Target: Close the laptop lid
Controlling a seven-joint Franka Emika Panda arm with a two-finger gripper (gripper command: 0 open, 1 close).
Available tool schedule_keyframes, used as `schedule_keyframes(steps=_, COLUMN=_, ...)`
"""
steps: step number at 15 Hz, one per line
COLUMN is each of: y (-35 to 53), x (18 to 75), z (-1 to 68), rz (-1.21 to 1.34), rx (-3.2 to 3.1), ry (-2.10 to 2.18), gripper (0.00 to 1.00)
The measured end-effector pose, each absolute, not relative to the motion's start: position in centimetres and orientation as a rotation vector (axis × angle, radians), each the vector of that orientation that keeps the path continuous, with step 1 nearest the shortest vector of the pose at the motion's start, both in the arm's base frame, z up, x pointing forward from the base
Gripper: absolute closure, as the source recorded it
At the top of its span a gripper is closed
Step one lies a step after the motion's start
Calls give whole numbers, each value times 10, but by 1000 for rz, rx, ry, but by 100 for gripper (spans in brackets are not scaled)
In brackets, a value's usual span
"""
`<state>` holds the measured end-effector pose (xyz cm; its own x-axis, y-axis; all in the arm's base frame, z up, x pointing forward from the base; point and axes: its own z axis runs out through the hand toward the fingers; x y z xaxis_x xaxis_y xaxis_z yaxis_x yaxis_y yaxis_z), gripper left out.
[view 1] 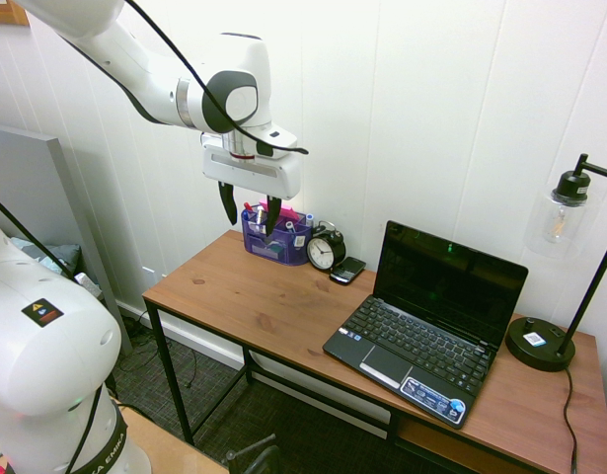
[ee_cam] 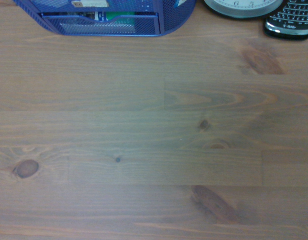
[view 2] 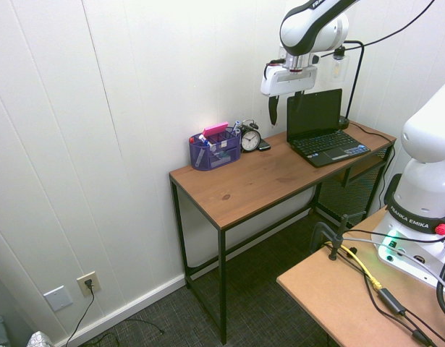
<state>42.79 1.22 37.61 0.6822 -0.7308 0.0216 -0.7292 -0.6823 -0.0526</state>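
The laptop lid (view 1: 451,281) stands upright and open, its dark glossy screen facing the front of the wooden desk (view 1: 254,296); it also shows as a black panel, the lid (view 2: 314,114), on the right end of the desk. The keyboard base (view 1: 417,355) lies in front of it. My gripper (view 1: 250,212) hangs high above the desk's left half, well left of the laptop, fingers pointing down and open with nothing between them. From the other side the gripper (view 2: 285,108) hovers just left of the lid. The wrist view holds mostly desk wood (ee_cam: 154,140); the laptop is out of it.
A blue mesh organizer (view 1: 275,235) with pens, a black alarm clock (view 1: 326,250) and a small phone (view 1: 347,270) stand along the wall behind the gripper. A black lamp (view 1: 545,341) stands right of the laptop. White panelled wall runs behind the desk.
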Motion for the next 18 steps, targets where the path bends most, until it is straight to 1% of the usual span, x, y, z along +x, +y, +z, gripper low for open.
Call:
schedule_keyframes(steps=2, y=13, x=428, z=376, rz=-65, rx=-2848, ry=1256, gripper=0)
schedule_keyframes(steps=7, y=-15, x=452, z=403, rz=-206, rx=-2813, ry=1391, gripper=0)
schedule_keyframes(steps=13, y=-120, x=521, z=430, rz=-360, rx=-2701, ry=1553, gripper=0)
schedule_keyframes(steps=18, y=-211, x=568, z=426, rz=-407, rx=-2631, ry=1636, gripper=0)
